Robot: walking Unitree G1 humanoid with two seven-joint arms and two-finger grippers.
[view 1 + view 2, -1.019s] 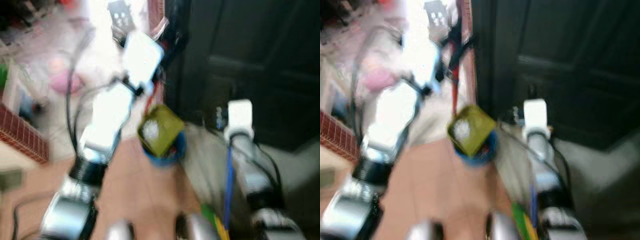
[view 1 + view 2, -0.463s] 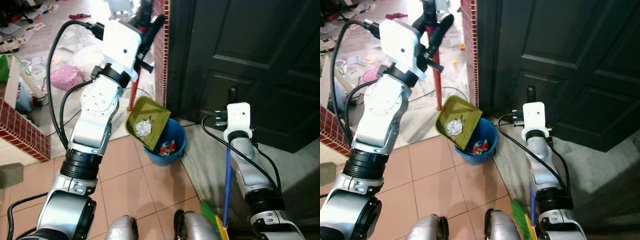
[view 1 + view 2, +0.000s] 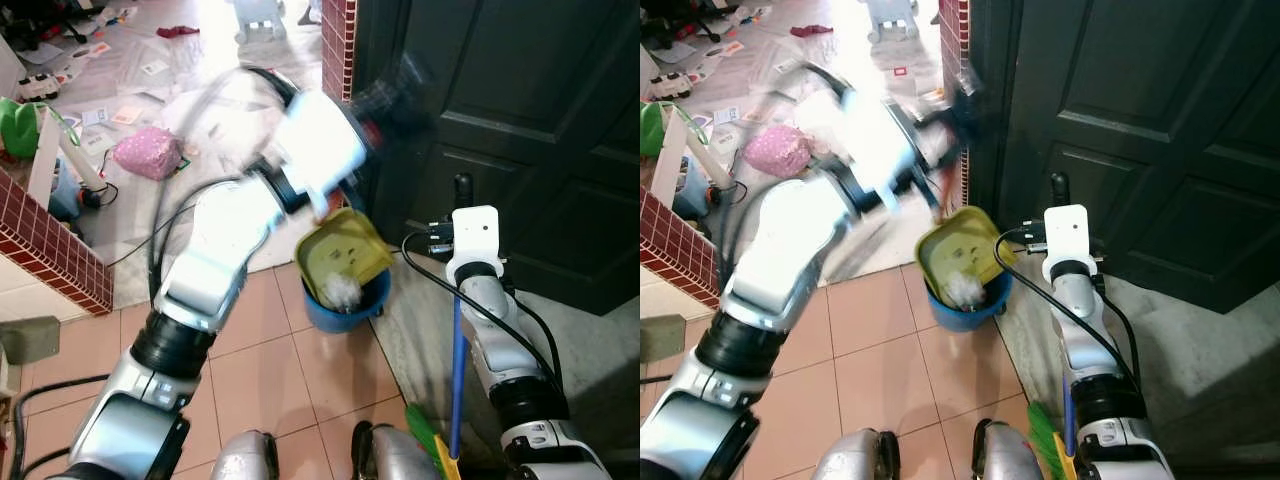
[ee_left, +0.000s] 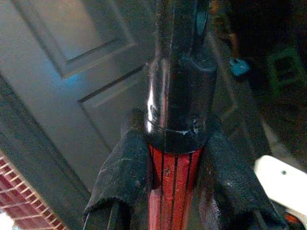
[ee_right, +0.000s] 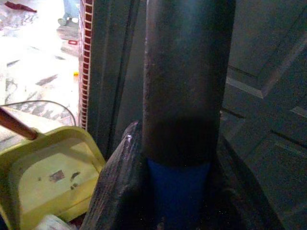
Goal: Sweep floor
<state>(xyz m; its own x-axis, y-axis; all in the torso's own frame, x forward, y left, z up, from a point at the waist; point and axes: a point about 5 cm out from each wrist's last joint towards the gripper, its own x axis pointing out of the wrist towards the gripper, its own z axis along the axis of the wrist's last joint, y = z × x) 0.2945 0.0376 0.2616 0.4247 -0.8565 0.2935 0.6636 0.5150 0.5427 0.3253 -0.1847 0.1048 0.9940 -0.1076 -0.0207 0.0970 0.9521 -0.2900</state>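
Note:
A yellow-green dustpan on a red handle hangs tilted steeply over a blue bucket. A crumpled white paper wad sits at the pan's lower lip, just above the bucket. My left gripper is shut on the red handle below its black cap; the arm is motion-blurred. My right gripper is shut on the broom's blue handle, held upright beside the door. The broom's green and yellow head rests by my feet.
A dark panelled door stands right behind the bucket, with a brick pillar at its left. A low brick wall runs at the left. A pink bag and scattered papers litter the far floor. A grey step lies under the door.
My left arm has swung right and turned, tipping the dustpan steeper. The paper wad has slid from the pan's middle to its lower lip. The right arm and broom have stayed put.

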